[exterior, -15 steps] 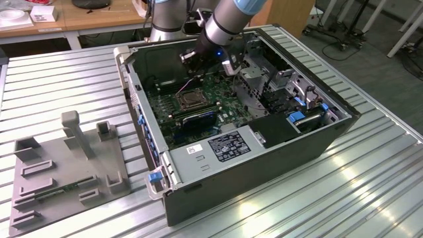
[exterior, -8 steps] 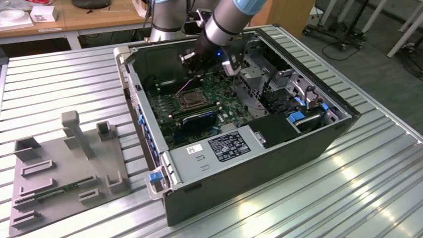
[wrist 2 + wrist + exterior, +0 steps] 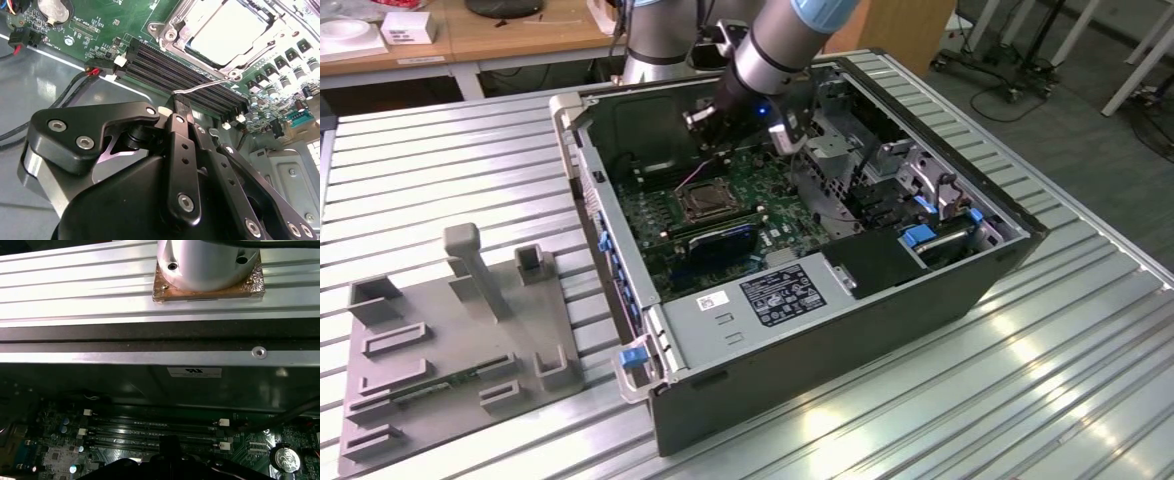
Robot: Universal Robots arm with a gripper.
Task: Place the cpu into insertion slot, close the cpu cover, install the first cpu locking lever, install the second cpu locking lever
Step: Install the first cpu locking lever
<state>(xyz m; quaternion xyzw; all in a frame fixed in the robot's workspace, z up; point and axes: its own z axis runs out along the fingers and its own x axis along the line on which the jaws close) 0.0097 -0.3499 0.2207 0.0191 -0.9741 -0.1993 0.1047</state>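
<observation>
Fingers of the black gripper are seen pressed together in the second wrist view, above the long narrow black memory slots. The curled end of a thin silver wire lever lies right at the fingertips; whether it is pinched between them cannot be told. The lever sticks out from a corner of the socket over the memory slots.

The small flat square cpu with its dull silver top is seated in the insertion slot, a square socket set near the middle of the green circuit board. The thin silver metal cpu cover is laid over it, and the chip's top is seen through the cover's big window.

In the exterior view the gripper is reached down into the open grey and black computer case, which lies on its side on the ribbed aluminium table. A white label with black print is stuck on the box at the case's near edge, and another white label is seen on the case wall in the first wrist view; the print on both is too small to be made out. A grey moulded fixture plate sits beside the case at the exterior view's left.
</observation>
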